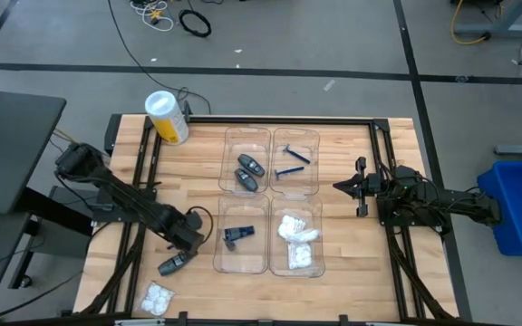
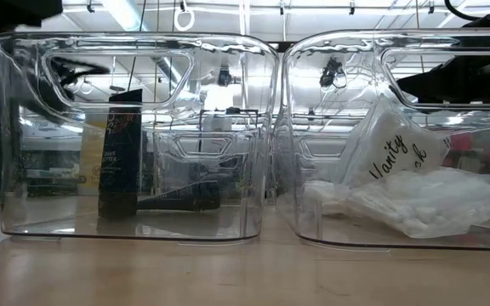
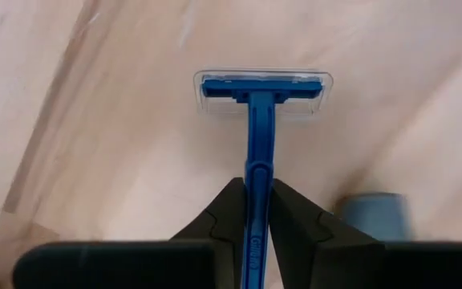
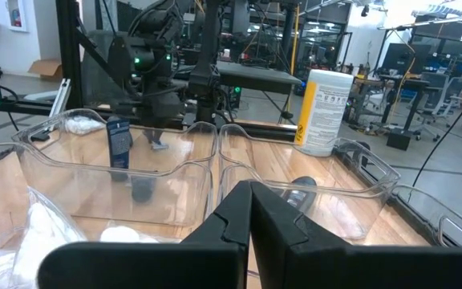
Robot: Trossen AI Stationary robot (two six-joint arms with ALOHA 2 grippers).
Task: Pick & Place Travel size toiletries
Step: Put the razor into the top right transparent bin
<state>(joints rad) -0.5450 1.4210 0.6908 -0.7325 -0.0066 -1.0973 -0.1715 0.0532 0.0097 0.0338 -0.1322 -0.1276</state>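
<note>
Blue plastic is what the left gripper (image 3: pixel 257 210) is pinched on: a thin razor (image 3: pixel 261 120), its handle squeezed between the two dark fingers and its capped head sticking out ahead over bare wood. In the high view that gripper (image 1: pixel 188 228) sits lower left of centre, just left of the clear trays (image 1: pixel 270 201), with a dark grey tube (image 1: pixel 172 264) just below it and a white packet (image 1: pixel 158 298) near the bottom edge.

My worry is the hold. The fingers have only the slim handle, so the razor could swivel or slide out on the way over, and the long head could catch a tray wall if carried low. The tube lying so near might also get nudged.

Two other razors already lie in the upper right tray, so I'd guess that is where this one belongs, well apart from the gripper, across the trays.

The right gripper (image 1: pixel 347 186) waits at the right of the trays, fingers clenched on nothing.
</note>
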